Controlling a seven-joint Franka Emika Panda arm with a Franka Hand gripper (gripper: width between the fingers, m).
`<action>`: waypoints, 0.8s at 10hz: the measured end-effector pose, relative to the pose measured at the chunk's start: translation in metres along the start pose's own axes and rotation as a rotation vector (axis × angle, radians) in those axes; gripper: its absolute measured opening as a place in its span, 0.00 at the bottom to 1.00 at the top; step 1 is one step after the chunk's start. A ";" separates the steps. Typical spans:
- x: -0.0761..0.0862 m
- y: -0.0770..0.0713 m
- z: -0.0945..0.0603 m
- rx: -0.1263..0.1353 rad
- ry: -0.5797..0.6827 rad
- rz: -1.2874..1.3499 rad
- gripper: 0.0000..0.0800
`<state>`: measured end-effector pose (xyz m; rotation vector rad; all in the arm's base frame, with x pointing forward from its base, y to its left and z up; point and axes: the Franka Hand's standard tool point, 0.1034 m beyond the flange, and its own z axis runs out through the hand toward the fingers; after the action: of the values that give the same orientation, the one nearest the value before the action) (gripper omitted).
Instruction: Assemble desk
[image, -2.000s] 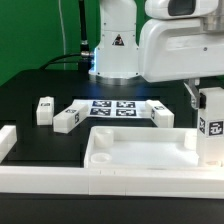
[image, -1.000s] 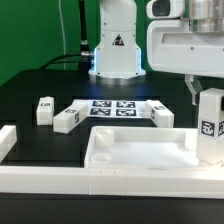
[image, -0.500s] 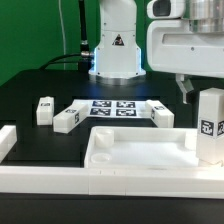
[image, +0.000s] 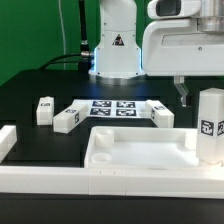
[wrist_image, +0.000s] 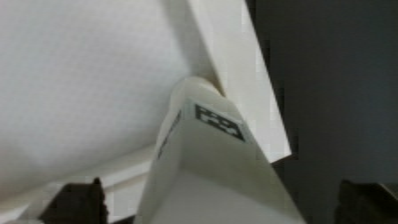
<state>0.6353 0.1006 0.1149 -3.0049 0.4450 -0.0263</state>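
The white tray-like tabletop (image: 135, 150) lies at the front, by the white border rail. One white leg (image: 210, 125) stands upright at its corner on the exterior view's right, marker facing front. My gripper (image: 200, 90) hangs just above that leg, open, with one dark finger (image: 183, 92) showing beside the leg's top. In the wrist view the leg (wrist_image: 217, 150) rises between the two fingertips of my gripper (wrist_image: 222, 205) with a gap on each side, and the tabletop (wrist_image: 89, 90) lies behind it. Three more legs (image: 44, 109), (image: 66, 119), (image: 162, 114) lie on the black table.
The marker board (image: 112, 107) lies flat behind the tabletop, between the loose legs. White border rails (image: 60, 180) run along the front and at the exterior view's left. The robot's base (image: 115, 50) stands at the back.
The jaws have spread apart and let go of the upright leg. The gripper has not shifted sideways. The leg stays standing in place.
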 end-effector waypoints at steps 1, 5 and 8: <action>0.000 0.001 0.000 -0.001 0.000 -0.064 0.81; 0.001 0.001 0.000 -0.019 0.006 -0.346 0.81; 0.003 0.005 0.000 -0.038 0.006 -0.661 0.81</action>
<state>0.6368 0.0951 0.1146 -3.0347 -0.5611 -0.0772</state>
